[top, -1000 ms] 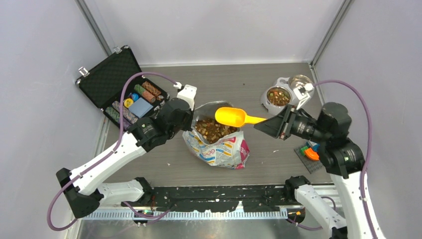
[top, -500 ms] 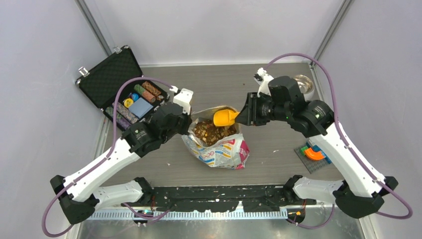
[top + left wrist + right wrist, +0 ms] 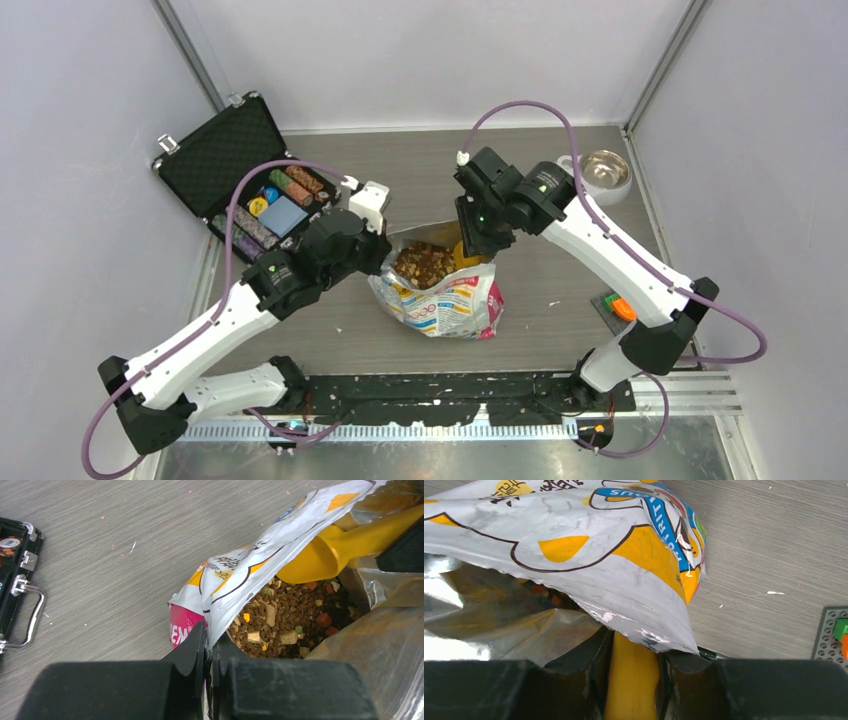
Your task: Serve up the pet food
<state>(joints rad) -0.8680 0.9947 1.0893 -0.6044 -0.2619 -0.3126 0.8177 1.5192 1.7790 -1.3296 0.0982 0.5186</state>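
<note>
Left gripper (image 3: 209, 641) pinches the bag (image 3: 240, 575) rim, fingers closed. Its wrist view shows kibble (image 3: 292, 615) inside, with the scoop (image 3: 325, 555) at 2 o'clock. Right gripper (image 3: 631, 652) clamps the scoop's handle, and there foil mostly hides the kibble.

**Colours and patterns of the objects on the table.**
The pet food (image 3: 295, 615) is dark brown with tan, red, orange and green bits. The foil bag (image 3: 445, 300) is white outside, printed with yellow patches, dark outlines, a blue band and a pink base, and its lining is silver. The scoop (image 3: 320, 555) is yellow. At far left, a black case (image 3: 215, 150) holds striped chips (image 3: 290, 185) in green, red and blue. The table (image 3: 560, 280) is grey wood-grain.
</note>
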